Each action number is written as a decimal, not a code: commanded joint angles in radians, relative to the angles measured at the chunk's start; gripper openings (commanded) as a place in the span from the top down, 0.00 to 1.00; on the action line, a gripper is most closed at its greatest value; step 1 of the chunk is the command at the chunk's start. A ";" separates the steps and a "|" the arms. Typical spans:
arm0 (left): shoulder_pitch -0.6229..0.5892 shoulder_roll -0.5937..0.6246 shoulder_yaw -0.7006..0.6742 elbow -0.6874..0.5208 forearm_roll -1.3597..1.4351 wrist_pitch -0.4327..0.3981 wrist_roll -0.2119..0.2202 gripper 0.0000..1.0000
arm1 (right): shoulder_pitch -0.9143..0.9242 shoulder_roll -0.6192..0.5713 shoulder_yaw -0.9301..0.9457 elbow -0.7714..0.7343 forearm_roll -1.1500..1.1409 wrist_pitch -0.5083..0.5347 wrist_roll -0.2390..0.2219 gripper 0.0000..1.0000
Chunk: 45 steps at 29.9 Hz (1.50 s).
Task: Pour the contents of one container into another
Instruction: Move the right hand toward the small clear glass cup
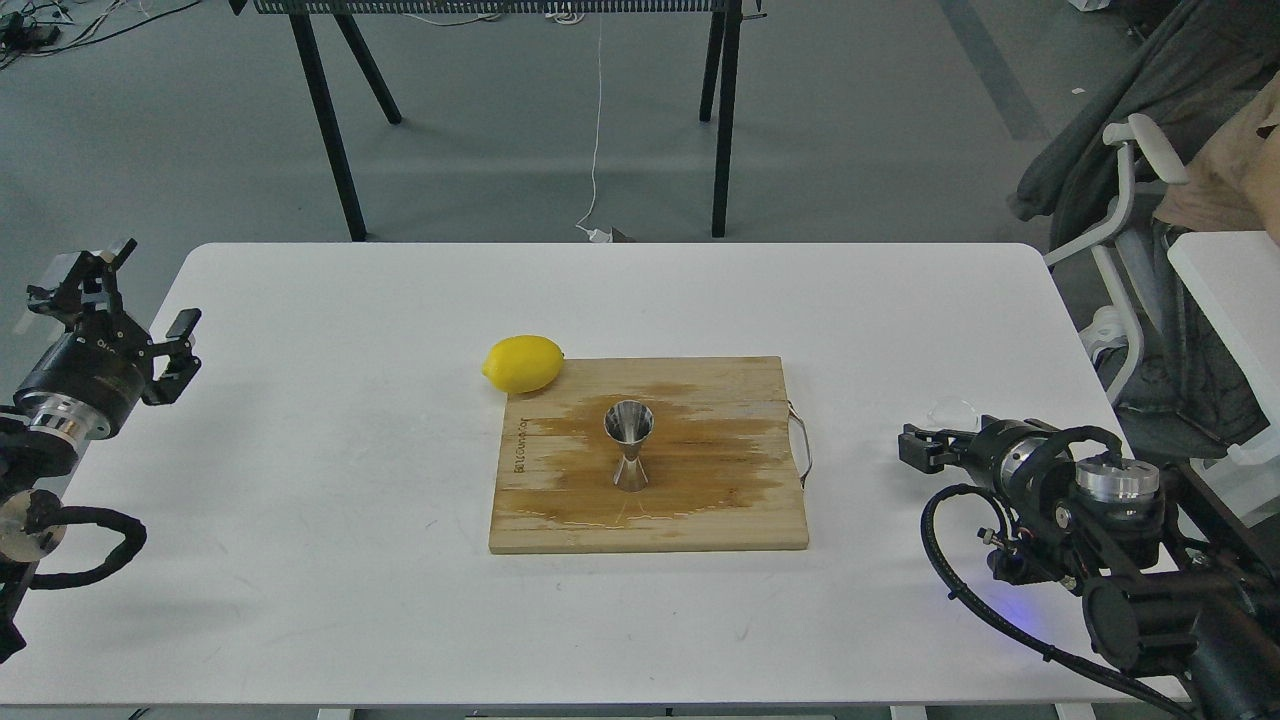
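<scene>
The steel jigger (pixel 629 445) stands upright in the middle of the wooden cutting board (pixel 740 520), on a dark wet patch. The clear cup (pixel 953 411) sits on the table near the right edge, faint against the white top. My right gripper (pixel 922 446) lies low just in front and to the left of the cup; it is dark, and I cannot tell its fingers apart or whether it touches the cup. My left gripper (pixel 135 300) is open and holds nothing, off the table's left edge, far from both containers.
A lemon (pixel 522 363) rests against the board's far left corner. The board has a metal handle (pixel 802 445) on its right side. A chair with clothes (pixel 1150 230) stands past the table's right edge. Black table legs (pixel 722 120) stand beyond the far edge.
</scene>
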 commanded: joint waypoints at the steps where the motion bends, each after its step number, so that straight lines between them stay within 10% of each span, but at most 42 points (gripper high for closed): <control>1: 0.000 0.000 0.000 0.000 0.000 0.000 0.000 0.01 | 0.005 0.009 0.000 0.000 -0.017 0.000 0.000 0.10; 45: 0.001 0.000 0.000 0.018 -0.001 0.000 0.000 0.01 | 0.001 0.009 -0.001 0.000 -0.021 0.000 0.000 0.46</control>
